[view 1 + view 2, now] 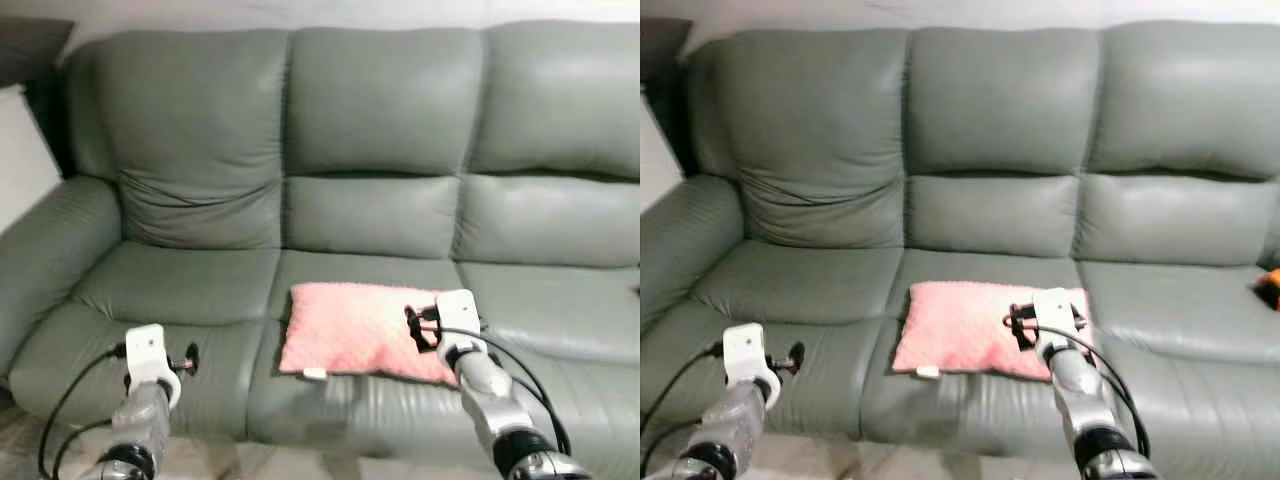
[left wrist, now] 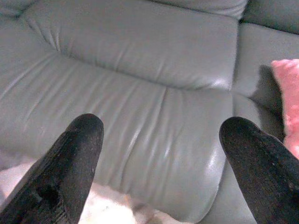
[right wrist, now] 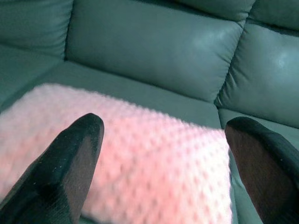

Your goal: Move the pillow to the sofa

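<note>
Two claws up in front of the sofa [image 1: 380, 120], both spread wide w/ nothing in them. Pink pillow [image 1: 355, 328] already lying flat on the middle seat cushion, near the front edge, so prob just set down, task looks basically done imo. Right gripper [image 3: 163, 158] hovering just over the pillow's right end, fingers apart either side, not pinching it. Left gripper [image 2: 159, 163] well off to the side over the left seat cushion, idle. Small white tag [image 1: 315, 374] on the pillow's front corner, too small to read tbh. No other brands or writing anywhere.
</note>
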{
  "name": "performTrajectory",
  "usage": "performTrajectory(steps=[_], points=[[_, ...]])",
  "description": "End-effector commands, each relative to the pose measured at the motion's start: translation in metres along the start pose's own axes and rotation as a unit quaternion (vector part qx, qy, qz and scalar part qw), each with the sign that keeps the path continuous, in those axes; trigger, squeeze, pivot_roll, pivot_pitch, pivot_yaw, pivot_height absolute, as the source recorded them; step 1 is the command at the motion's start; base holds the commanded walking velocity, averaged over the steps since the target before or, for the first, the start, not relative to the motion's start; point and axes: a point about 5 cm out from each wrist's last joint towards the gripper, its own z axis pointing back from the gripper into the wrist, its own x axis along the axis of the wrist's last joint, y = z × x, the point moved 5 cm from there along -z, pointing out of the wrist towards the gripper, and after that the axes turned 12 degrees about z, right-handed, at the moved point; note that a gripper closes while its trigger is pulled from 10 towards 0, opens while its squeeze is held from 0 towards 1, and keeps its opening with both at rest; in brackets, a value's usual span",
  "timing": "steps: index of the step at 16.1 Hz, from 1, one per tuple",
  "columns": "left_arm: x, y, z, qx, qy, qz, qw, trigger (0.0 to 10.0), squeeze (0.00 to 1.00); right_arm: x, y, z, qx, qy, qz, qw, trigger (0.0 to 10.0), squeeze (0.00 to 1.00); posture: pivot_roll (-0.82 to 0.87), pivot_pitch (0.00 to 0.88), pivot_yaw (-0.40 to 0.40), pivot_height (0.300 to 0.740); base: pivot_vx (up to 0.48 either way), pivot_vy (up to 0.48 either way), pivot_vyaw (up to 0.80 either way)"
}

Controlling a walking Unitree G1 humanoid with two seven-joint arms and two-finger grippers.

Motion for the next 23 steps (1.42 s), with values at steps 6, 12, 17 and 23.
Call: performTrajectory(steps=[6,12,17,23], points=[[-0.0077,0.0074,0.0024,0.008,0.014,-0.005,1.000,10.0,0.00,0.0061,-0.0058,-0.0026,-0.009,-0.008,-0.002,1.000,10.0,0.00,-0.24,0.000,0.046,0.740,-0.303,0.000,0.00],[-0.0091,0.0088,0.0028,0.009,0.017,-0.009,1.000,10.0,0.00,0.0057,-0.0053,-0.0025,-0.010,-0.007,-0.003,1.000,10.0,0.00,-0.24,0.000,0.046,0.740,-0.301,0.000,0.00],[-0.0100,0.0096,0.0032,0.010,0.018,-0.009,1.000,10.0,0.00,0.0056,-0.0054,-0.0026,-0.008,-0.006,0.004,1.000,10.0,0.00,-0.24,0.000,0.043,0.740,-0.055,0.000,0.00],[-0.0100,0.0108,0.0035,0.011,0.017,-0.016,1.000,10.0,0.00,0.0063,-0.0035,-0.0025,-0.005,-0.009,0.021,1.000,10.0,0.00,-0.25,0.000,0.044,0.740,0.000,0.000,0.53]])
